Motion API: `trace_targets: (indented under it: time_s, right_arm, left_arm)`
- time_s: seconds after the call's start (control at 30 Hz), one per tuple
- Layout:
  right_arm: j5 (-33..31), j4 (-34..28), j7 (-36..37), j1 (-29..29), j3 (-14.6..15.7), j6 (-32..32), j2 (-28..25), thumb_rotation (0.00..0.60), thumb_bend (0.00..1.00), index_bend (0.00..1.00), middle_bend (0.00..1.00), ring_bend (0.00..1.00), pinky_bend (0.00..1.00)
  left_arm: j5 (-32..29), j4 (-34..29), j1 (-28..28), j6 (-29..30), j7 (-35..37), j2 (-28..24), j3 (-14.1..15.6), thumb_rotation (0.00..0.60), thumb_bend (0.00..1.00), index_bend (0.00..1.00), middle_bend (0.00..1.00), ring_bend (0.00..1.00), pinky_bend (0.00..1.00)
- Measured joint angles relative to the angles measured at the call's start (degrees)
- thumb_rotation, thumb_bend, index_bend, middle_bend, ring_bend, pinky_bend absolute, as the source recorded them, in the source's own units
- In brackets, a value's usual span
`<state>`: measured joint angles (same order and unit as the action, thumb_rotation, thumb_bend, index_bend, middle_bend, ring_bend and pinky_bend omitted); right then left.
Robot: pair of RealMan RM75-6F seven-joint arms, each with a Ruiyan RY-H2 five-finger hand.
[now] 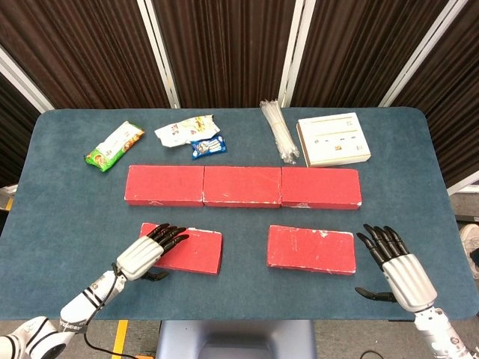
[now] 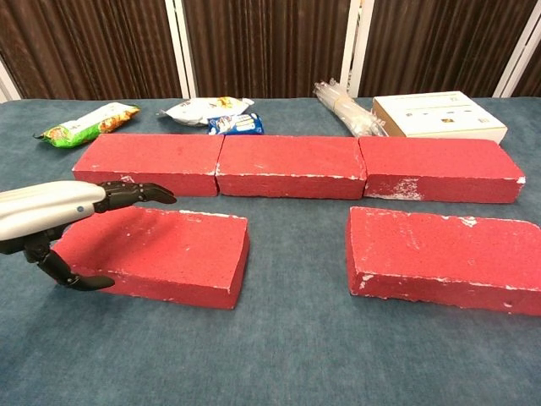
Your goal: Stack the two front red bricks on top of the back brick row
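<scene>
Three red bricks form the back row [image 1: 242, 186] [image 2: 292, 166] across the table's middle. In front lie the left front brick [image 1: 187, 247] [image 2: 165, 255] and the right front brick [image 1: 311, 249] [image 2: 444, 258]. My left hand [image 1: 147, 252] [image 2: 59, 216] hovers over the left end of the left front brick, fingers stretched above its top and thumb below the near edge, not closed on it. My right hand [image 1: 398, 272] stands open beside the right end of the right front brick, apart from it; the chest view does not show it.
Behind the row lie a green snack packet [image 1: 114, 146], a white packet [image 1: 184, 129], a small blue packet [image 1: 207, 146], a bundle of clear straws [image 1: 279, 132] and a white box [image 1: 333, 139]. Dark blue cloth covers the table [image 1: 67, 202].
</scene>
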<state>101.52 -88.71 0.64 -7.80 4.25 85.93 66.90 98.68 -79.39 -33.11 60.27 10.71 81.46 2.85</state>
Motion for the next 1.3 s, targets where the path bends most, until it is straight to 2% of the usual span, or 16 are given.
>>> trace_targets:
  time_s: [0.43,0.77,0.8,0.83,0.9,0.93,1.03,1.13,1.3]
  right_arm:
    - [-1.4,-0.4,-1.0,-0.4,-0.4,-1.5,0.1,0.532,0.12,0.00,0.00,0.00,0.00]
    - [-2.4,-0.5,-1.8,-0.6,-0.8,-2.4,0.4,0.533,0.12,0.00,0.00,0.00,0.00]
    - [-2.4,-0.5,-1.8,-0.6,-0.8,-2.5,0.4,0.532,0.12,0.00,0.00,0.00,0.00]
    - [-2.5,-0.5,-1.8,-0.6,-0.8,-2.5,0.5,0.532,0.12,0.00,0.00,0.00,0.00]
    - [-2.5,-0.5,-1.9,-0.6,-0.8,-2.6,0.5,0.532,0.12,0.00,0.00,0.00,0.00]
    - [-2.5,-0.5,-1.9,-0.6,-0.8,-2.7,0.5,0.532,0.12,0.00,0.00,0.00,0.00]
    - [-2.5,-0.5,-2.1,-0.7,-0.8,-2.8,0.6,0.531,0.12,0.00,0.00,0.00,0.00]
    - [-2.6,-0.6,-2.2,-0.7,-0.7,-3.0,0.6,0.532,0.12,0.00,0.00,0.00,0.00]
    - [-2.7,-0.7,-2.4,-0.7,-0.7,-3.2,0.7,0.532,0.12,0.00,0.00,0.00,0.00]
  left_arm:
    - [-2.5,4.9,-3.3,-4.2,0.6,2.6,0.0,0.600,0.27,0.00,0.00,0.00,0.00]
    - [-5.0,5.3,-5.4,-8.4,0.0,2.2,0.1,0.600,0.27,0.00,0.00,0.00,0.01]
    - [-5.4,5.3,-5.6,-8.7,-0.2,2.2,0.1,0.600,0.28,0.00,0.03,0.00,0.03]
    - [-5.7,5.3,-5.7,-8.9,-0.5,2.1,0.0,0.600,0.29,0.00,0.12,0.05,0.09]
    - [-6.1,5.1,-5.9,-9.3,-0.5,2.0,0.0,0.600,0.30,0.00,0.31,0.16,0.22]
    - [-6.3,4.9,-6.1,-9.7,-0.1,1.9,0.0,0.600,0.31,0.00,0.42,0.25,0.30]
    - [-6.6,4.9,-6.3,-9.5,0.4,1.7,-0.1,0.600,0.32,0.02,0.60,0.42,0.49]
    - [-6.4,5.1,-6.1,-8.1,0.6,1.8,-0.1,0.600,0.35,0.08,0.70,0.56,0.65]
    - [-6.1,4.7,-5.6,-6.0,0.4,1.4,-0.1,0.600,0.36,0.12,0.75,0.64,0.75]
